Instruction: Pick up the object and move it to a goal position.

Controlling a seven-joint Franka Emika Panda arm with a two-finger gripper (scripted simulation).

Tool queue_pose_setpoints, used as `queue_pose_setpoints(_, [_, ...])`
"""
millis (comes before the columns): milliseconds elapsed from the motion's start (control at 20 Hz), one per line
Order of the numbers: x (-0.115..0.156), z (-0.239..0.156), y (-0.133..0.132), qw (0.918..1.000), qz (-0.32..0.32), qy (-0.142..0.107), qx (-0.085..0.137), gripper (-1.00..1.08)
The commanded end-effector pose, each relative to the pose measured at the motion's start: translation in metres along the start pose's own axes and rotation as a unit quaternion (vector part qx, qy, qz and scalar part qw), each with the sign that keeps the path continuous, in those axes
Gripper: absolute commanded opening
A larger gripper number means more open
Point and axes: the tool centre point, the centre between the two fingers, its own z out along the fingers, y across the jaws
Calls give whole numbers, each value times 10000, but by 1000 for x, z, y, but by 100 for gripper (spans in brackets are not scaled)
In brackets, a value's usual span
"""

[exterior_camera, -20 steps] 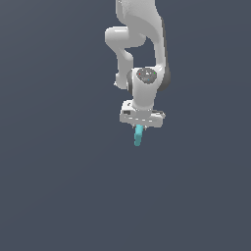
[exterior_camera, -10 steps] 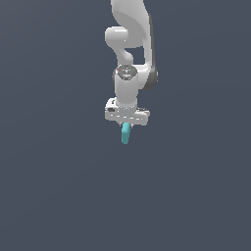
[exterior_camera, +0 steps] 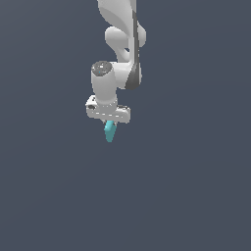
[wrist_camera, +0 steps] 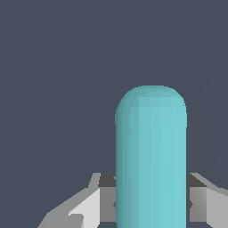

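Since a second ago your arm (exterior_camera: 120,44) has carried its load toward the exterior view's left. Gripper (exterior_camera: 110,122) points down, pinching the object (exterior_camera: 110,131), which hangs below the fingers (wrist_camera: 91,207). Pickup looks done; transport is left. No goal marker shows, so you cannot judge the remaining travel.

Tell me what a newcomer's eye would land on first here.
First, the teal stick, hanging below the white end effector against a plain dark grey backdrop. In the wrist view the stick stands in the lower part of the frame, rounded end out, with a finger on either side.
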Motion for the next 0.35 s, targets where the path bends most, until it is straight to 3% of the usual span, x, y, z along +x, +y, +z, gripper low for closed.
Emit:
queue_pose_setpoints(0, [2,-2,12,10000,-9,1,1,-100])
queue_pose_setpoints(300, [4,-3,23,10000,-10,1,-1,-100])
